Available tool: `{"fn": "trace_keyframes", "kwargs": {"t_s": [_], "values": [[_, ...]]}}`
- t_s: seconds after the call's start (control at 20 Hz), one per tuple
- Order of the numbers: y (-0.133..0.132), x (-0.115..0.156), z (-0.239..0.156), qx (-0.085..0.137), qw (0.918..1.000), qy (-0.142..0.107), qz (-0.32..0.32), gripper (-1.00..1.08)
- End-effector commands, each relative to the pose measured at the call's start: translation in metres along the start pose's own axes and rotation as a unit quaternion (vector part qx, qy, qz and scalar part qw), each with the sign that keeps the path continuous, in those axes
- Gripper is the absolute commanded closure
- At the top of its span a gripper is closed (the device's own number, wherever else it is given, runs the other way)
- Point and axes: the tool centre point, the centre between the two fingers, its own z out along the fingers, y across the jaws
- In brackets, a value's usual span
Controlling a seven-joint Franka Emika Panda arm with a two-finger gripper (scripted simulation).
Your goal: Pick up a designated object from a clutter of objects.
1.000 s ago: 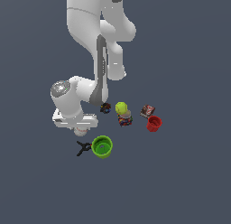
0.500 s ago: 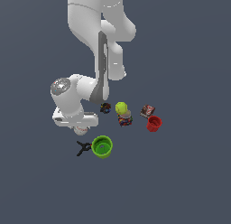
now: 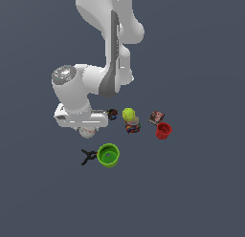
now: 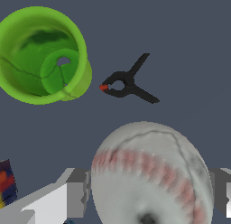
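You've got the white baseball (image 4: 151,173) dead centre under the wrist camera, red stitching arcing across it, with the gripper (image 4: 149,191) straddling it: one grey finger (image 4: 76,191) shows on one flank, the other finger just peeks in at the opposite flank. The claw looks spread around the ball, pads against its sides; the ball has come up with the hand, so treat the grasp as confirmed.

In the exterior view the ball (image 3: 87,131) peeks out beneath the hand, lifted off the bare grey floor, with no desk edge or corner in view to place it by. It sits toward the exterior view's left of the clutter, apart from the green cup (image 3: 108,155) and the black clamp (image 3: 87,156) just beside that cup. The yellow-green ball (image 3: 128,114) rests with a small can (image 3: 133,126), and the red cup (image 3: 163,130) lies off toward the exterior view's right, next to a dark box (image 3: 156,117).

Now, to do this well: keep the fingers level with the ball's widest part, because a round thing pinched above its middle will likely squirt out downward. Hold steadily and evenly so both pads stay on it together. Keep lifting straight up, no sideways drift; the cup and clamp are near enough to clip.
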Motion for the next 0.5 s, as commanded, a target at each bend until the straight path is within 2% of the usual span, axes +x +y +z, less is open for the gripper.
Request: {"fn": "trace_keyframes", "kwargs": {"t_s": [0.0, 0.45], "values": [[-0.009, 0.003, -0.025, -0.001, 1.0, 0.001, 0.0, 1.08], [-0.045, 0.012, -0.125, -0.001, 1.0, 0.001, 0.0, 1.08]]}}
